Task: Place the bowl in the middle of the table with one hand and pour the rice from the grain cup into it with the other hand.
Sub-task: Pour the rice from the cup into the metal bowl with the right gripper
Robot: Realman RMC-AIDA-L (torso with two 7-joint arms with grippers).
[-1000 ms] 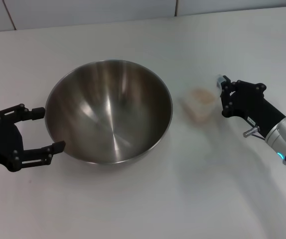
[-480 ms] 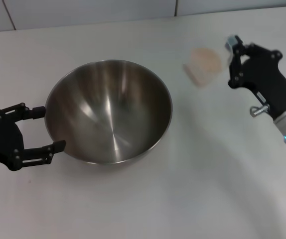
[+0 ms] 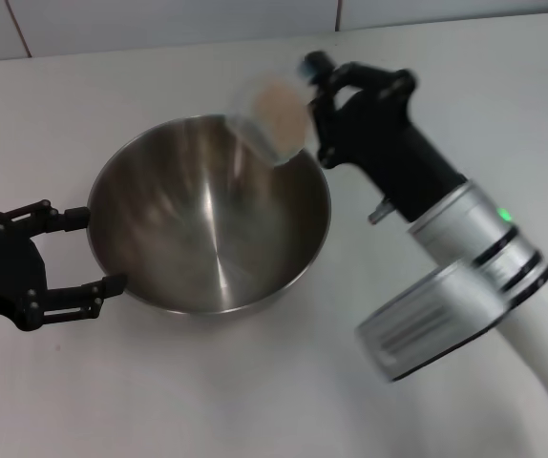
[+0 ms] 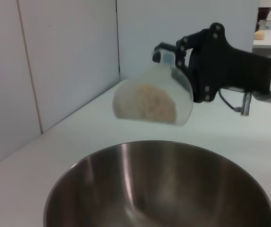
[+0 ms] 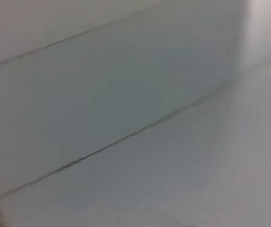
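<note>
The steel bowl [image 3: 207,210] stands on the white table [image 3: 274,401], left of centre; it also fills the foot of the left wrist view [image 4: 159,189]. My left gripper [image 3: 73,253] is open, its fingers on either side of the bowl's left rim. My right gripper [image 3: 317,105] is shut on the grain cup [image 3: 272,116], holding it tilted above the bowl's far right rim. The rice [image 3: 276,103] is a pale mass inside the cup, also seen in the left wrist view [image 4: 149,103]. No grains show inside the bowl.
A white tiled wall [image 3: 159,19] runs along the table's far edge. The right arm's silver-and-white body [image 3: 465,277] crosses the table's right half. The right wrist view shows only blurred wall and table.
My right gripper has lifted the grain cup off the table, carried it left over the bowl's far right rim and tilted it. The left gripper and bowl have stayed put.
</note>
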